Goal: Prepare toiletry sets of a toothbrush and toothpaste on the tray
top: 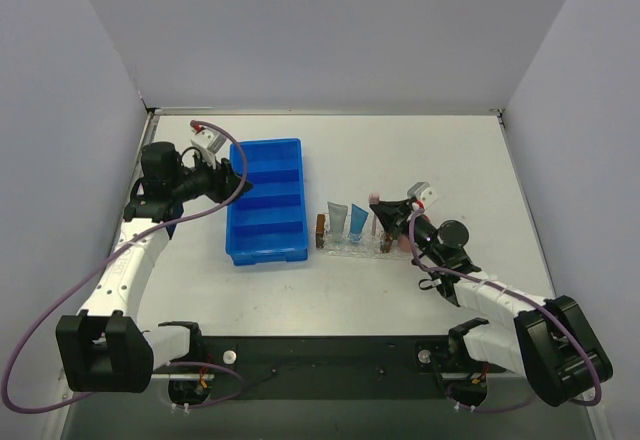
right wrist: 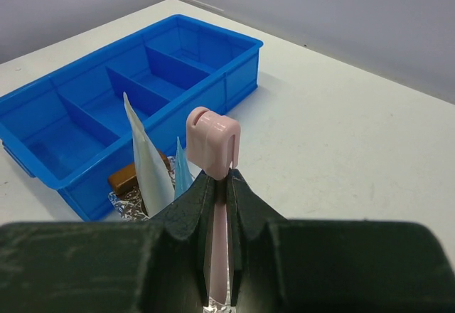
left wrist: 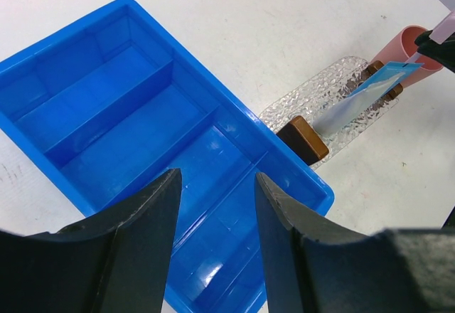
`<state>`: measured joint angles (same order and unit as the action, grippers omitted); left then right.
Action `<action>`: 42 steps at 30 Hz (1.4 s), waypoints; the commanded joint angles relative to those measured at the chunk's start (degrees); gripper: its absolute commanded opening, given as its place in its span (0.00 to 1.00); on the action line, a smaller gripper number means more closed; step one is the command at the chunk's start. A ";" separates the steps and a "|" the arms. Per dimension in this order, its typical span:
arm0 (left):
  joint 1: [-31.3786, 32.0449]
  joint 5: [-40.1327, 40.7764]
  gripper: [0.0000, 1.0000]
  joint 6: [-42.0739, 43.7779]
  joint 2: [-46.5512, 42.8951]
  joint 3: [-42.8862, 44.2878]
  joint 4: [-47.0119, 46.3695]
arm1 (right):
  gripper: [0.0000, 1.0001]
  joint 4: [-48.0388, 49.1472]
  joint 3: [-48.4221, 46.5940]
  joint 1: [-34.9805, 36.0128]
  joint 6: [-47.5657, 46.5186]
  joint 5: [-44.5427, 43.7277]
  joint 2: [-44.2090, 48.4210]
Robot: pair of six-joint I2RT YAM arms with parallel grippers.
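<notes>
The clear glittery tray (top: 349, 249) lies right of the blue bin, with a brown block (top: 321, 230) at its left end. A pale grey-blue toothpaste tube (top: 337, 220) and a brighter blue tube (top: 358, 222) stand upright on it side by side. My right gripper (top: 388, 210) is shut on the pink toothbrush (top: 374, 205), holding it over the tray's right end. In the right wrist view the toothbrush (right wrist: 213, 139) sticks out past the shut fingers (right wrist: 195, 203), with the tubes (right wrist: 149, 163) just left. My left gripper (left wrist: 217, 185) is open and empty above the bin.
The blue compartmented bin (top: 265, 200) sits left of the tray, its compartments empty in the left wrist view (left wrist: 142, 114). A round pink cup (left wrist: 412, 46) lies beyond the tray's far end, near my right gripper. Grey walls enclose the white table.
</notes>
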<state>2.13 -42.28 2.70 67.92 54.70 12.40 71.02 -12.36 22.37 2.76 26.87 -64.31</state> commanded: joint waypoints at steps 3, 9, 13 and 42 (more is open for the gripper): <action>-0.29 -1.48 0.56 1.17 -1.83 0.23 -2.65 | 0.00 11.50 0.41 0.92 -1.18 2.66 -1.25; -0.29 -1.49 0.56 1.70 -1.74 -0.03 -2.38 | 0.00 12.21 0.06 1.18 -1.45 2.57 -2.39; -0.29 -1.66 0.56 1.78 -1.65 0.06 -2.30 | 0.00 12.82 -0.30 1.18 -1.45 2.57 -2.92; -0.29 -1.84 0.55 3.54 -0.95 -0.03 -0.45 | 0.00 18.10 -2.84 1.10 0.31 -1.74 -4.07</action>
<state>2.13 -42.52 5.21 67.61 54.59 12.69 73.06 -12.67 23.09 2.61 25.63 -69.97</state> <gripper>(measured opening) 0.553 0.040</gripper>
